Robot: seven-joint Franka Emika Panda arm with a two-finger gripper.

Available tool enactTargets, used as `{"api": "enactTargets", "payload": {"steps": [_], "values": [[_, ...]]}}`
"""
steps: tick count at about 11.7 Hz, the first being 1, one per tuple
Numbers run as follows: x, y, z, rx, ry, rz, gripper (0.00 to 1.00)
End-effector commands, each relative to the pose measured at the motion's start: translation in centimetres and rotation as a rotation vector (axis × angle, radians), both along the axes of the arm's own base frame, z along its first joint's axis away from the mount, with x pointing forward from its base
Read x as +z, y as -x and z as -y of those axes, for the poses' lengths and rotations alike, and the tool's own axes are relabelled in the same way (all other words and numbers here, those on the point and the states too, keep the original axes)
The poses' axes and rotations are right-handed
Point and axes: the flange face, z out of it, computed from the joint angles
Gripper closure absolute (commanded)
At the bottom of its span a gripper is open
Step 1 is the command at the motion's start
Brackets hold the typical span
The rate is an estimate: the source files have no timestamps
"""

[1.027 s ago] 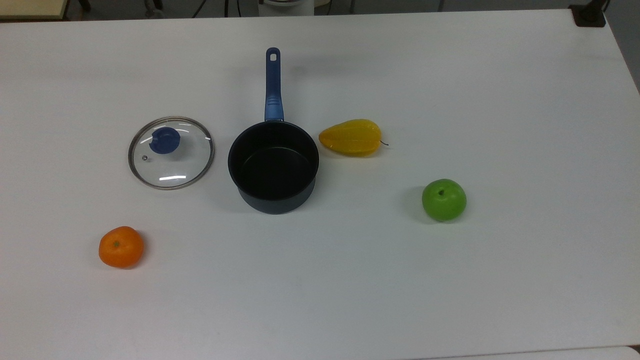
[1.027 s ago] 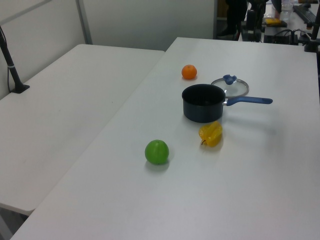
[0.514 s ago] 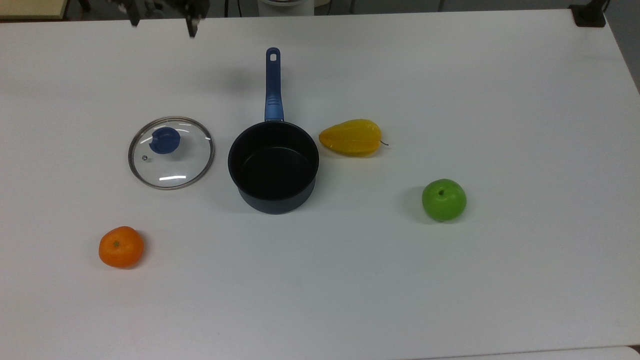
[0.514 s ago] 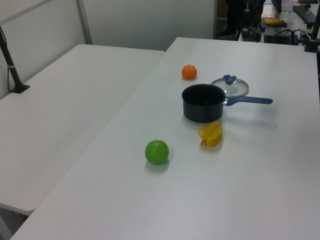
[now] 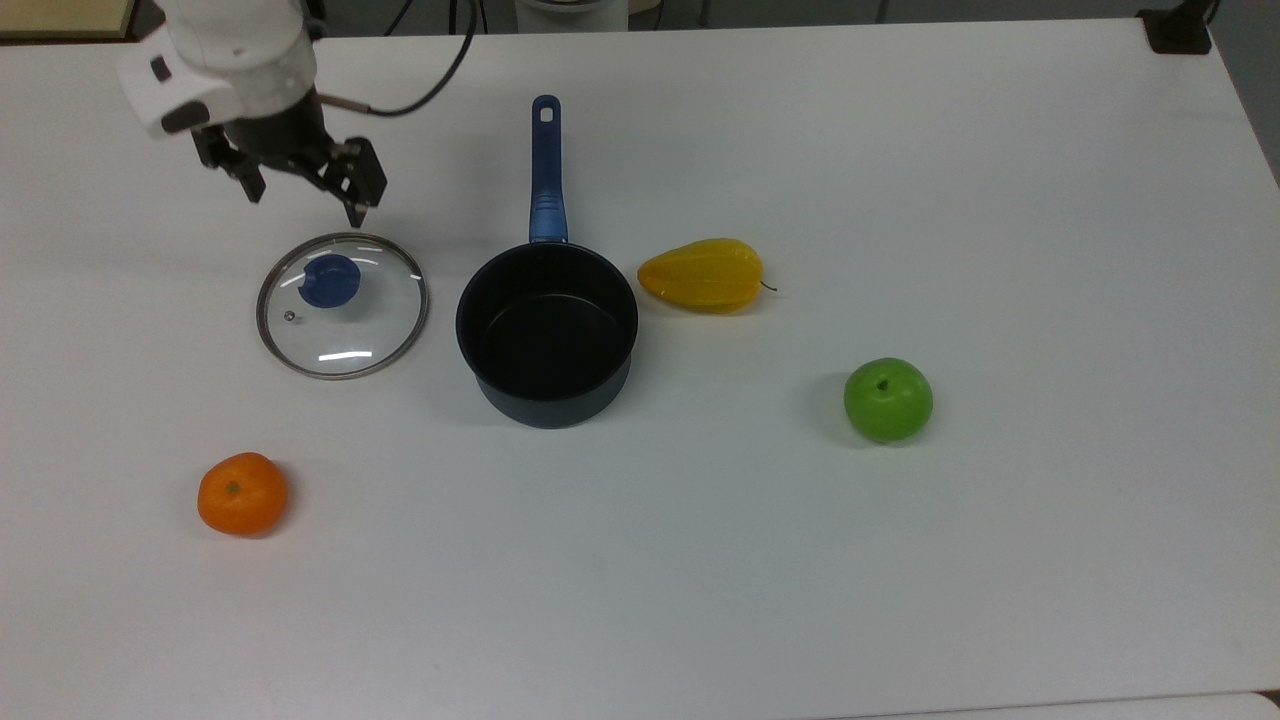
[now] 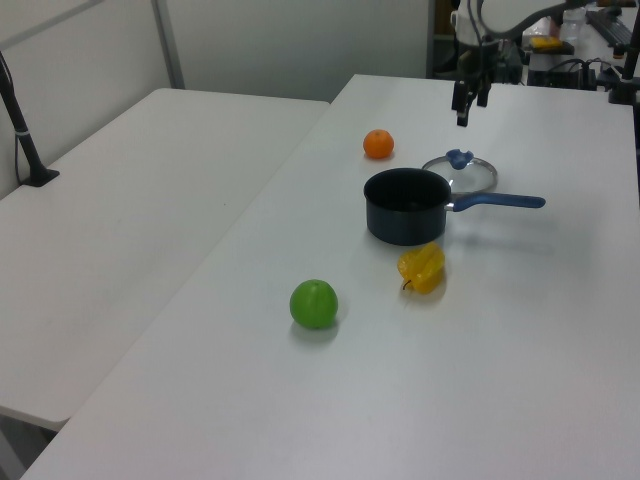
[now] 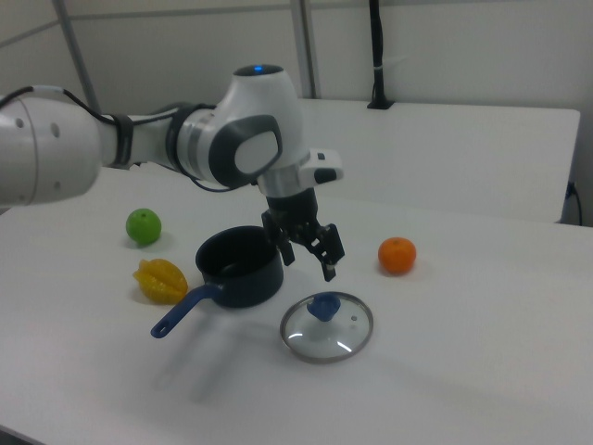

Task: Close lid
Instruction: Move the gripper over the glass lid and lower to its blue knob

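Pincer [image 5: 303, 195] hangs open and empty above the worktop [image 5: 900, 560], pointing down from a bent white arm [image 7: 139, 144], near the lid [image 5: 342, 305] on the side of the far edge in the top view. The lid lies flat, knob up, beside the open saucepan [image 5: 547, 335]. The right view shows the arm's wrist and a blue light on it.

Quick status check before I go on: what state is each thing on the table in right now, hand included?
Lid: off the pot, flat on the table, knob up, untouched.
Pot: uncovered, empty, upright, handle pointing to the top view's top.
Hand: open, empty, above the table beside the lid's rim, not over the knob.
Orange: resting on the table, apart from everything.
Star fruit: lying on its side near the pot.
Apple: resting, stem up.
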Motion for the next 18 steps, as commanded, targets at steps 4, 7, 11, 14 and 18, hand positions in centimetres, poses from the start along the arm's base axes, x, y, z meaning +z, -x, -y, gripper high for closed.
{"api": "enactTargets", "payload": {"steps": [4,7,11,14,18], "values": [[-7.6,-2.2,-0.2,0.088,0.007,-0.014,0.0],[-8.9,-2.0,0.0,0.157,0.018,-0.045,0.04],[-9.6,-1.9,0.4,0.185,0.011,-0.058,0.14],[-9.8,-1.9,0.9,0.165,-0.004,-0.051,0.15],[-9.5,-2.2,0.8,0.151,-0.019,-0.018,0.16]]}}
